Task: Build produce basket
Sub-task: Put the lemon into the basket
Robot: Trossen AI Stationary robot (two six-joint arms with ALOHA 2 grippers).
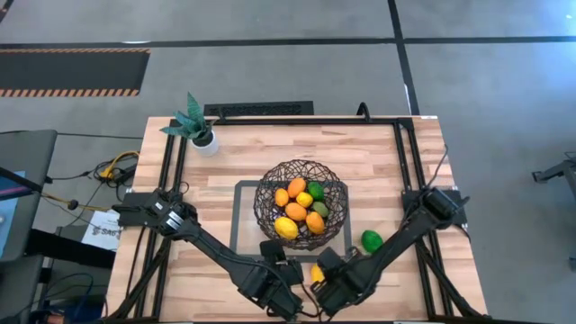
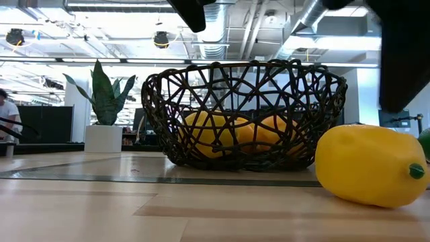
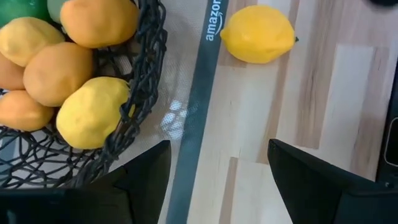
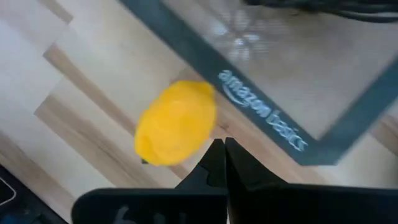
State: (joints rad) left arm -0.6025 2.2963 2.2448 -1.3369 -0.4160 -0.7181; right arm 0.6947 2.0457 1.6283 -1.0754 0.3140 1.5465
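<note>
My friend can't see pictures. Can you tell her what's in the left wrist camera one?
A yellow lemon lies alone on the wooden table, just past the grey mat edge. Beside it, on the mat, stands a dark wire basket holding orange and yellow fruit. The left hand is open and empty.

Both arms reach in low, side by side. The left claw [image 3: 217, 180] is spread wide; the right claw [image 4: 224, 163] is pinched closed, empty.
</note>
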